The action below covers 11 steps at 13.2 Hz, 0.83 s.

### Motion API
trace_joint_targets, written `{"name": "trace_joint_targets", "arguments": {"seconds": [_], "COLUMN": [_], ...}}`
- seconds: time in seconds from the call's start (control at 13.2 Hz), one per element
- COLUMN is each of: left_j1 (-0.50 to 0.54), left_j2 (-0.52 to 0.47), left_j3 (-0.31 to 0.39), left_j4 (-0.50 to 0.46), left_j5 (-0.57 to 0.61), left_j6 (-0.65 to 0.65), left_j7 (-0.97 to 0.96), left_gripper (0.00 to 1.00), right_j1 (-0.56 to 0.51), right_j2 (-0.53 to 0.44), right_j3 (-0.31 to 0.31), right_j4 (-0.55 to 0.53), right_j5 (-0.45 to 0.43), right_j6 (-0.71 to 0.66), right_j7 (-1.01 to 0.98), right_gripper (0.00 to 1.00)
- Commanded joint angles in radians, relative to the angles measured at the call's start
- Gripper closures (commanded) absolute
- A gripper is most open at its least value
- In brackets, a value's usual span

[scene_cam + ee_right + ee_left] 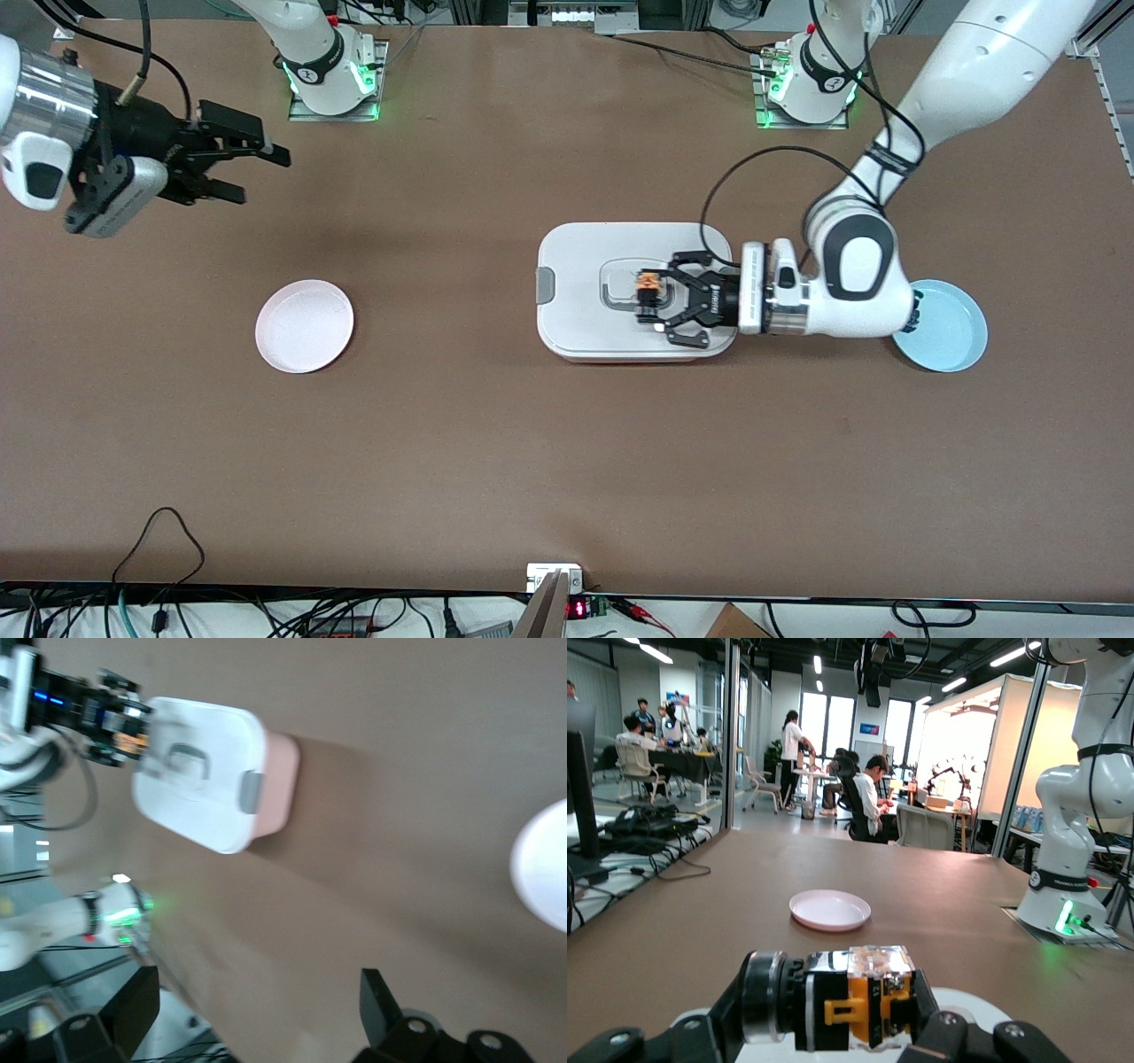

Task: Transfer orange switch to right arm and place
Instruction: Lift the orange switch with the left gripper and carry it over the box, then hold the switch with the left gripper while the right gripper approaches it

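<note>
The orange switch (649,285), a small black part with an orange cap, is held sideways in my left gripper (653,299), just above the lid of a white box (585,266). In the left wrist view the switch (850,997) sits clamped between the fingers of the left gripper (833,1028). My right gripper (264,177) is open and empty, up in the air over bare table at the right arm's end. The right wrist view shows its open gripper (257,1005), with the left gripper and the switch (131,742) farther off.
A pink plate (304,325) lies toward the right arm's end and shows in both wrist views (829,909) (545,864). A light blue plate (952,328) lies under the left arm's wrist. The white box (213,771) has a pink base and a grey latch.
</note>
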State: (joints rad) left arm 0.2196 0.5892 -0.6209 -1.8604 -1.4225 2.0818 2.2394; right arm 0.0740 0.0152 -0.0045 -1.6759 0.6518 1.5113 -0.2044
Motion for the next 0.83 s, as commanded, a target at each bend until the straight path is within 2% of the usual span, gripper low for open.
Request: {"name": "trace_joint_targets", "arguments": {"seconds": [0.0, 0.23, 0.45, 0.76], "left_j1": [-0.045, -0.054, -0.055, -0.062], "left_j2": [0.0, -0.003, -0.003, -0.005], "left_j3": [-0.002, -0.005, -0.006, -0.019], "left_j4": [0.0, 0.001, 0.003, 0.004], "left_j5": [-0.133, -0.171, -0.19, -0.216], "left_j6": [0.014, 0.012, 0.011, 0.012], "left_j7": [0.124, 0.141, 0.141, 0.141], "left_gripper": [1.0, 1.0, 1.0, 1.0], "right_j1": [0.001, 0.015, 0.088, 0.2], "right_j2": [0.032, 0.072, 0.113, 0.189], "right_j3": [-0.006, 0.0, 0.0, 0.0], "right_j4": [-0.059, -0.151, -0.275, -0.346], "right_j5": [0.184, 0.389, 0.573, 0.849], "right_j6": [0.009, 0.078, 0.197, 0.305], "right_j7": [-0.024, -0.117, -0.326, -0.507], "right_gripper": [0.0, 0.0, 0.0, 0.0]}}
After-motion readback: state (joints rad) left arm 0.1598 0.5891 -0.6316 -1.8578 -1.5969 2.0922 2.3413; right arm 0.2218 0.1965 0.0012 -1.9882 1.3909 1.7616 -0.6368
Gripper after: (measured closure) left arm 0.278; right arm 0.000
